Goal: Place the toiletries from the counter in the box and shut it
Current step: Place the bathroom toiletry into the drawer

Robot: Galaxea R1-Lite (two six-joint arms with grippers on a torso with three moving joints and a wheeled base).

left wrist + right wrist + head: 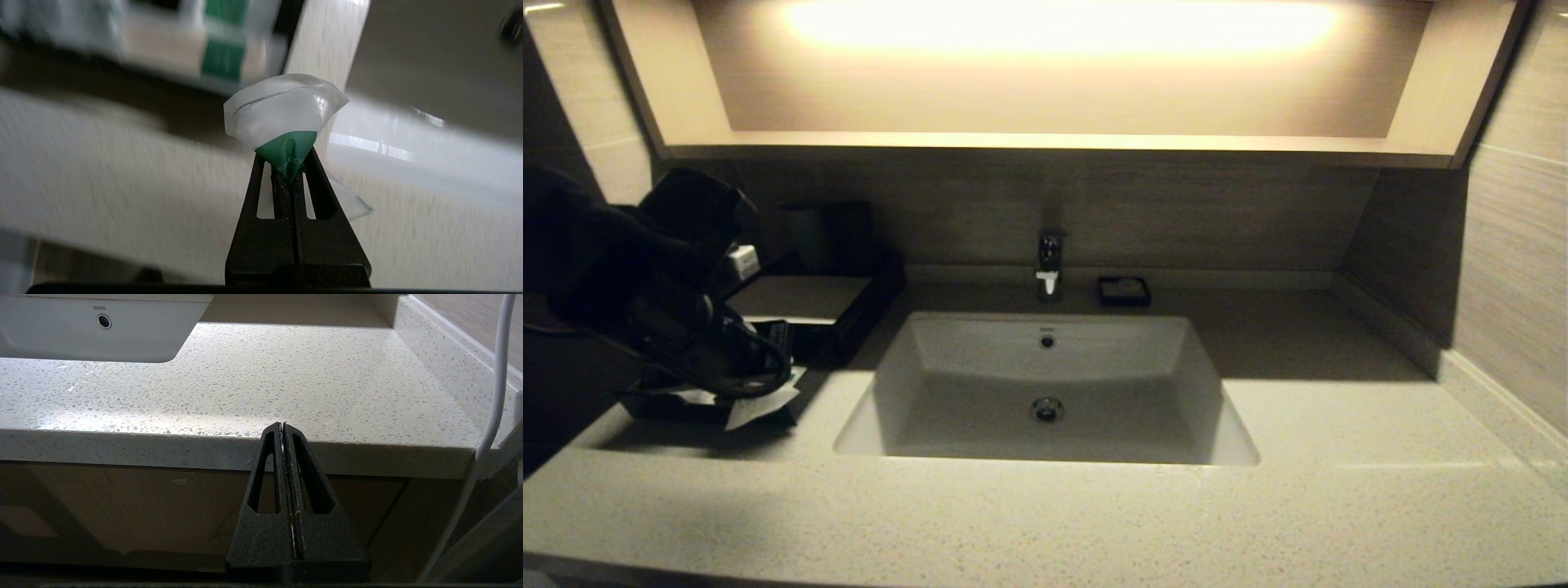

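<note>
My left gripper (288, 163) is shut on the small squarish pouch (282, 108), pinching its green label. It holds the pouch above the counter (102, 171), close to the box's black drawer tray (686, 408). In the head view my left arm (645, 278) hangs over the open tray in front of the box (800, 298), and a whitish packet (760, 406) shows at the tray's near corner. A blurred green-labelled packet (222, 57) lies in the tray beyond the pouch. My right gripper (282, 426) is shut and empty, parked above the counter's front edge (327, 453).
The white sunken sink (1045, 384) is in the middle of the counter, with the tap (1049, 261) behind it. A small black square dish (1124, 291) sits next to the tap. Dark upright cups (829, 233) stand behind the box. A wall borders the counter's right end.
</note>
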